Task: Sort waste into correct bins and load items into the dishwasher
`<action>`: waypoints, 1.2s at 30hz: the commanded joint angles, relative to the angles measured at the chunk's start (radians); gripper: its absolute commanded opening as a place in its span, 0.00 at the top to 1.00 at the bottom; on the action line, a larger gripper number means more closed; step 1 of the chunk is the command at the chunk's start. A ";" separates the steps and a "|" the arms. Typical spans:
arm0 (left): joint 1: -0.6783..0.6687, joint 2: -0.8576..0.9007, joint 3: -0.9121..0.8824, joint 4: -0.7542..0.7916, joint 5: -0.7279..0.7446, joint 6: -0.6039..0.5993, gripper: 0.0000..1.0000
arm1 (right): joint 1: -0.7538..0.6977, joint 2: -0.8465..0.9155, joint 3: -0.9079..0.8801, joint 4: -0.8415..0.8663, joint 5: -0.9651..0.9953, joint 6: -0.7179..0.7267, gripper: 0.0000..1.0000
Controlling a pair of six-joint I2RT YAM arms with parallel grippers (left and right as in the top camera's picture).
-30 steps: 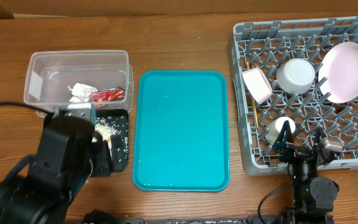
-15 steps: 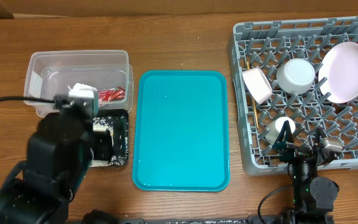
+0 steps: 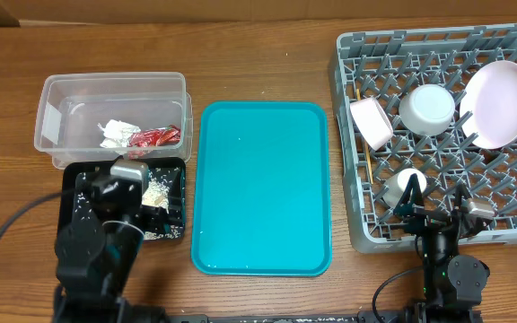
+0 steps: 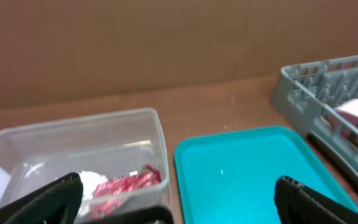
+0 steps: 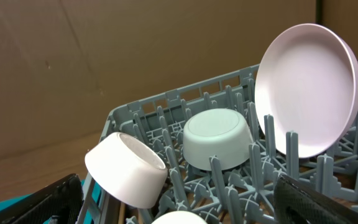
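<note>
- The left arm has moved toward the clear tub over the last second. It still hides much of the black tray [image 3: 72,179], as it did earlier.
- The left gripper [image 4: 178,198] stands released, fingers wide apart with nothing between them.
- The right gripper [image 5: 179,205] has not moved. It is likewise spread and empty, and sits at the near wall of the dish rack [image 3: 344,54].
- Waste: the rice scraps [image 3: 157,190] lie in the black tray. The tissue [image 3: 113,133] and red wrapper [image 3: 155,137] lie together in the clear tub [image 3: 61,90].
- Items: the plate [image 3: 499,103], two bowls [image 3: 371,123] [image 3: 427,108] and the cup [image 3: 402,184] stand among the rack's pegs. A thin wooden stick, apparently the chopsticks [image 3: 368,161], lies along its left side.
- Judgement: the work appears unfinished, with rice still in the black tray and the left gripper over it.
- Surface: a brown wood-grain table [image 3: 258,36], with a bare teal tray [image 3: 258,179] between the bins and the rack.
- Room: the wrist views show only a plain brown backdrop [image 4: 135,43].
</note>
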 commanded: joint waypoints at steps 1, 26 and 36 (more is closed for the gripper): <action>0.035 -0.084 -0.139 0.080 0.057 -0.042 0.00 | -0.006 -0.010 -0.011 0.005 0.002 0.000 0.00; 0.102 -0.470 -0.650 0.362 0.042 -0.100 0.00 | -0.006 -0.010 -0.011 0.005 0.002 0.000 0.00; 0.102 -0.469 -0.649 0.357 0.041 -0.100 0.00 | -0.006 -0.010 -0.011 0.005 0.002 0.000 0.00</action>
